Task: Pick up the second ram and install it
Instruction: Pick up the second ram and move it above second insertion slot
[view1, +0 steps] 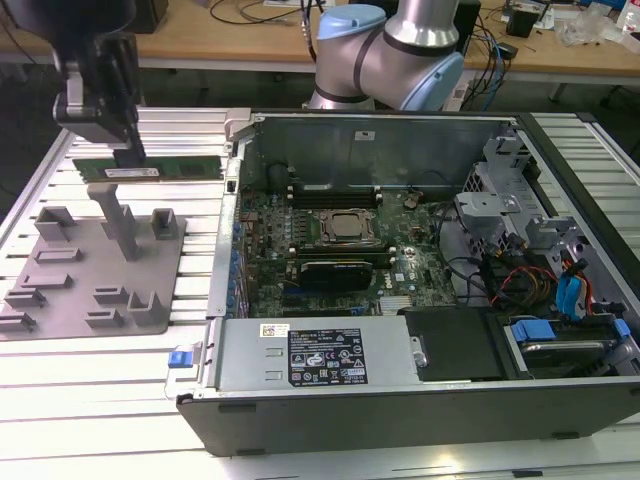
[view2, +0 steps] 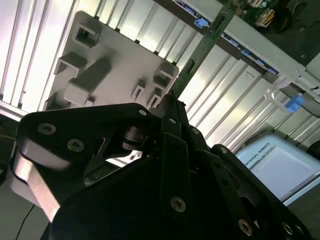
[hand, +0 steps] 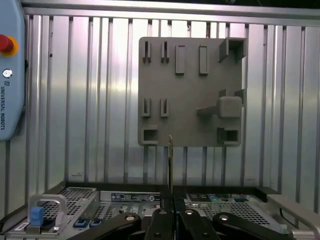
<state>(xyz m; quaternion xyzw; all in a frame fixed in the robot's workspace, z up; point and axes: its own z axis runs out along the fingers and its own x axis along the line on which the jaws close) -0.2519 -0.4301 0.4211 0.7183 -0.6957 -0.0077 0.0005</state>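
Note:
In the exterior view my black gripper (view1: 128, 152) hangs at the exterior view's left, shut on the second ram (view1: 150, 168), a long green stick held level above the grey holder plate (view1: 60, 285). The second wrist view shows the stick (view2: 200, 47) running out from between the closed fingers of the gripper (view2: 172, 102) toward the case. Seen edge-on in the first wrist view, the stick (hand: 170, 160) stands up from the gripper (hand: 171, 217), in front of the holder plate (hand: 190, 75). The stick is clear of the plate.
The open computer case (view1: 232, 190) lies to the exterior view's right of the plate. Inside are the silver processor (view1: 348, 227), long memory slots (view1: 330, 187) behind it and a black expansion card (view1: 340, 272). The grey plate carries upright posts (view1: 122, 222). A ribbed metal table (view1: 100, 400) lies underneath.

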